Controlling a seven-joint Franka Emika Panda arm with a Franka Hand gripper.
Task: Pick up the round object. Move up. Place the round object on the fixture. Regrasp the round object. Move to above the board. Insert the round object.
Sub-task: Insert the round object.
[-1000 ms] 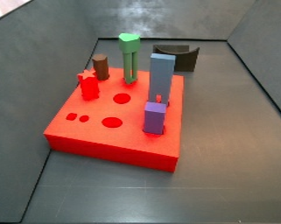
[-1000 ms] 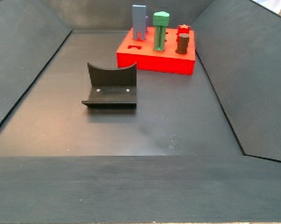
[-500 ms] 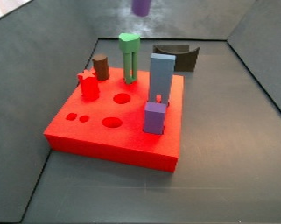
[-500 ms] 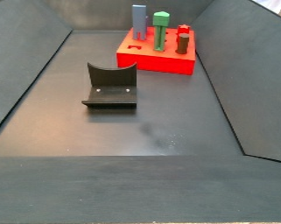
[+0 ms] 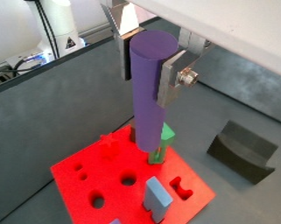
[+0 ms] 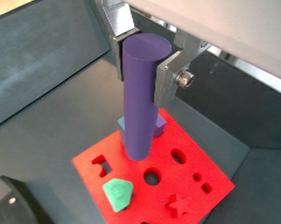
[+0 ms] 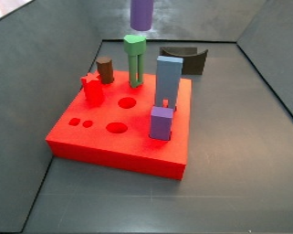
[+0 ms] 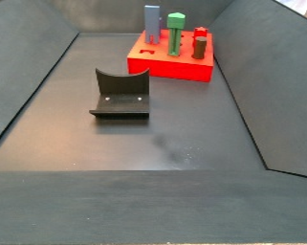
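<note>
In a wrist view the gripper [image 5: 151, 59] clamps the top of the round object [image 5: 147, 101], a long purple cylinder hanging upright between the silver fingers [image 5: 171, 76]. Below it lies the red board [image 5: 87, 171], with a green peg [image 5: 163, 140] and a blue block [image 5: 158, 195] standing in it. The dark fixture [image 5: 244, 150] sits on the grey floor beside the board, apart from it.

We've got 2 wrist cams looking steeply down along the gripper [image 5: 152, 59], w/ the round object [image 5: 149, 96] filling mid-frame and the board [image 5: 108, 175] below; both wrist views share it, from opposite sides. One side view sits close, high over the board [image 7: 112, 137], facing the fixture [image 7: 185, 59] at the back. Another side view [image 8: 121, 96] looks from the far end, fixture near, board [image 8: 175, 65] distant. Both side views share board + fixture.
</note>
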